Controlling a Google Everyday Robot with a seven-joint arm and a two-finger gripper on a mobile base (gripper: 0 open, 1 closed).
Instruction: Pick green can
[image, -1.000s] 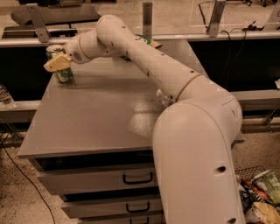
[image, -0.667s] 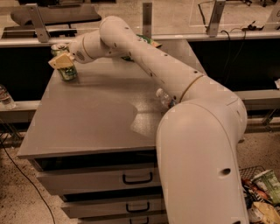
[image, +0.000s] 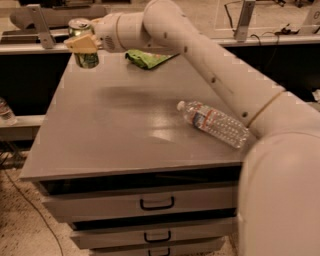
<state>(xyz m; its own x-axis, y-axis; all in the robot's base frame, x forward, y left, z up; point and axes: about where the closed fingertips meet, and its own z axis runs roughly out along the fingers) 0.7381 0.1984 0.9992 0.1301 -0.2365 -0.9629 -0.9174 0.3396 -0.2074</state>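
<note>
The green can, light green with a silver top, is at the far left corner of the grey table. My gripper is shut on the can's middle, with a tan finger across its front. The can seems to hang well above the table's surface, and a faint shadow lies on the table to its right. My white arm reaches to it from the lower right across the table.
A flat crinkled green snack bag lies at the table's far edge, right of the can. A clear water bottle lies on its side at the right, next to my arm. Drawers with dark handles are below the table's front edge.
The gripper and the can have risen from the table top. The view now shows the bottle and the bag.
</note>
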